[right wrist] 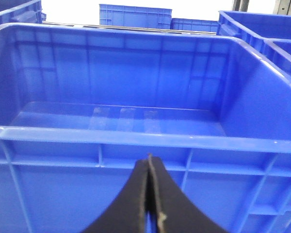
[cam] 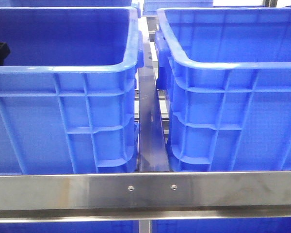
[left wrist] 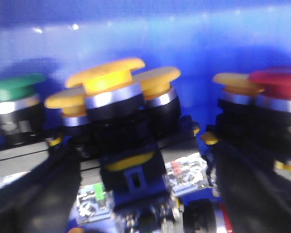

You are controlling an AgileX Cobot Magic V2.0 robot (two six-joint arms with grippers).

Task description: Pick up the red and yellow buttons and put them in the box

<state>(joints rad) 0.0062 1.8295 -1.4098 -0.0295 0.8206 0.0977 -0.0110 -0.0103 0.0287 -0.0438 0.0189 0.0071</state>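
Crates: two blue crates stand side by side behind the steel rail (cam: 145, 191); left crate (cam: 63, 121) holds the parts, right crate (cam: 233, 111) is probably the box to fill.
Right crate interior: bare floor in the right wrist view, no button in it yet; nothing delivered, I judge.
Steel rail: runs across the front of both crates, a narrow metal strip in the gap between them.
Left arm: only a dark edge shows over the left crate's far left wall; it reaches down inside, likely to get at the heap.
Left gripper (left wrist: 145, 204): fingers (left wrist: 34, 194) spread wide, flanking a yellow button (left wrist: 106, 77), not yet closed on it.
Right gripper (right wrist: 148, 204): fingers pressed together, holding nothing, just outside the right crate's near wall; seemingly waiting.
Buttons: mushroom-headed switches piled in the left crate; red button (left wrist: 279, 82) beside the yellow cluster, a green button (left wrist: 14, 87) on the other side.
Focus: left wrist view is blurred; finer contact cannot be judged.
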